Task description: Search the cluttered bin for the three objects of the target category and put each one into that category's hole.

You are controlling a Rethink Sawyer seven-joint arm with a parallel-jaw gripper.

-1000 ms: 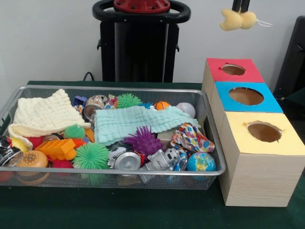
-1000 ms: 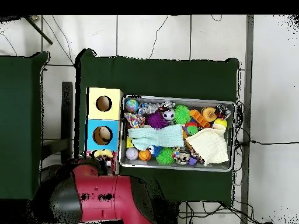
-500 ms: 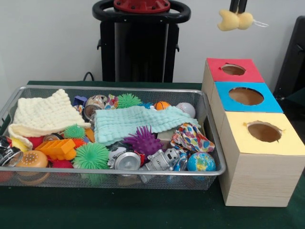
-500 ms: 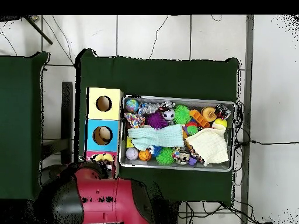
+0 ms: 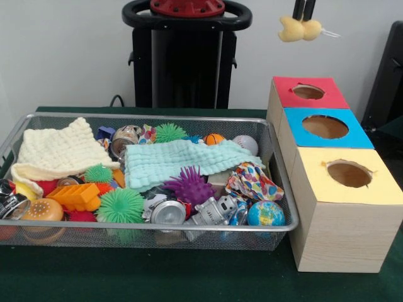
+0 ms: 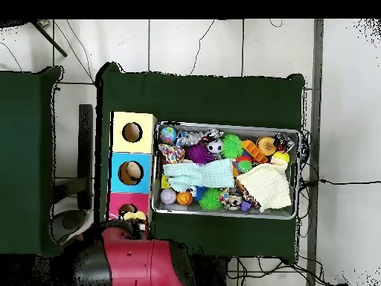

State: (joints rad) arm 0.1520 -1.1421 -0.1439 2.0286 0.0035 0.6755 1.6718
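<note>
Front view: I'm seeing the gripper (image 5: 301,12) hanging at the top edge, only its two dark fingers (image 5: 298,9) showing. They are sitting close together, clamped on a yellow plush toy (image 5: 300,29) that is dangling high above the boxes, up and slightly left of the red box (image 5: 306,94). A thin tag or string is sticking out of the toy to the right. Below, three wooden boxes are standing in a row, touching: red farthest, blue box (image 5: 325,128) in the middle, yellow box (image 5: 348,179) nearest, each with a round hole on top. Just left of them the wire bin (image 5: 157,234) is sitting on a dark green cloth (image 5: 138,277), packed with clutter: a cream cloth (image 5: 60,150), a teal cloth (image 5: 179,160), a purple spiky ball (image 5: 189,185), a green spiky ball (image 5: 120,206), a globe ball (image 5: 265,214), an orange block (image 5: 77,195). A plain grey wall (image 5: 63,50) is behind.

Overhead view: I'm looking at the red arm (image 6: 141,264) at the bottom, its end reaching over the red box's near edge. The toy (image 6: 135,217) is showing there as a yellow blob; I cannot tell the jaws from here. The bin (image 6: 227,127) is lying just right of the boxes. The green cloth (image 6: 201,97) is covering the table, with white floor tiles (image 6: 193,45) beyond and a second green surface (image 6: 26,149) at left.
</note>
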